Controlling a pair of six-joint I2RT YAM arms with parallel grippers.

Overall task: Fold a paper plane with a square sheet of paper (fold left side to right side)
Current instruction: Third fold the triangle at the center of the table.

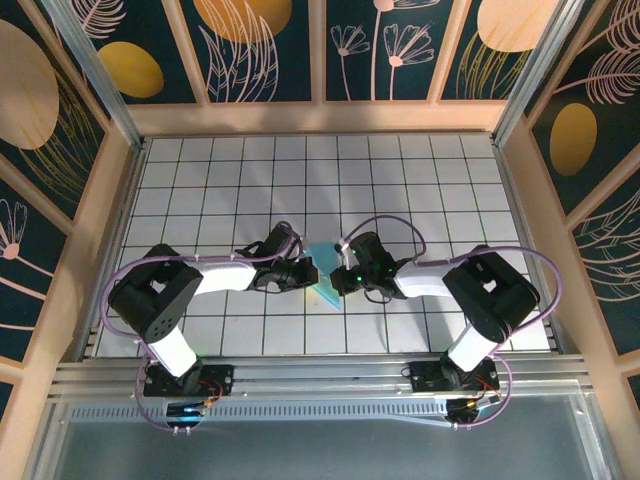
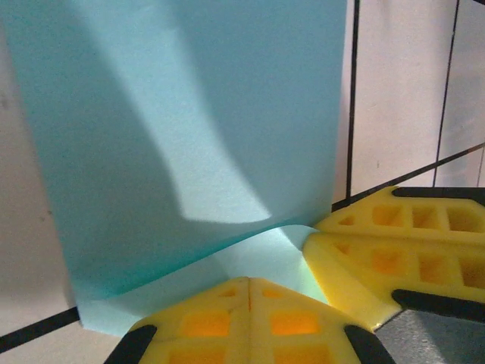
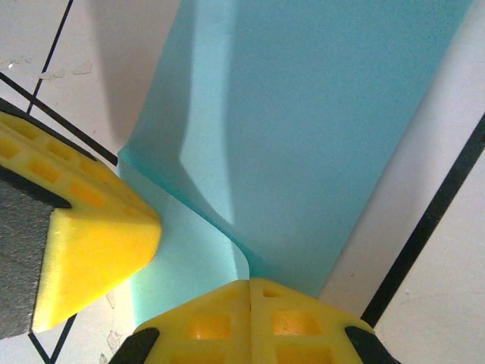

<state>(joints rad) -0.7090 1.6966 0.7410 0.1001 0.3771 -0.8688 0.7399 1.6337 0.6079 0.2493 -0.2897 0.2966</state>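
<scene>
Overhead view of two arms meeting at the centre of the white tiled worktop (image 1: 200, 180). The sheet of paper (image 1: 322, 262) lies between them, just left of the frame's middle, as a narrow teal shape. Its long axis runs from the upper part of the frame toward the lower, slightly slanted, and so crosses the line of the two arms. The left end effector (image 1: 300, 272) reaches it from the left and the right end effector (image 1: 343, 277) from the right, and neither is clearly the nearer. Both are clenched: in each wrist view the yellow fingers (image 2: 197, 326) meet along a closed seam at the bottom centre, at the near edge of the paper. Whether a layer is pinched in the seam or only pressed under the tips cannot be told. From each tip the paper stretches away up the frame, one layer flat on the tiles and a second layer rising in a soft curve above it. The fold probably turns on this relation, since a crease along the long axis would call for the left-hand side to travel rightward across it.
</scene>
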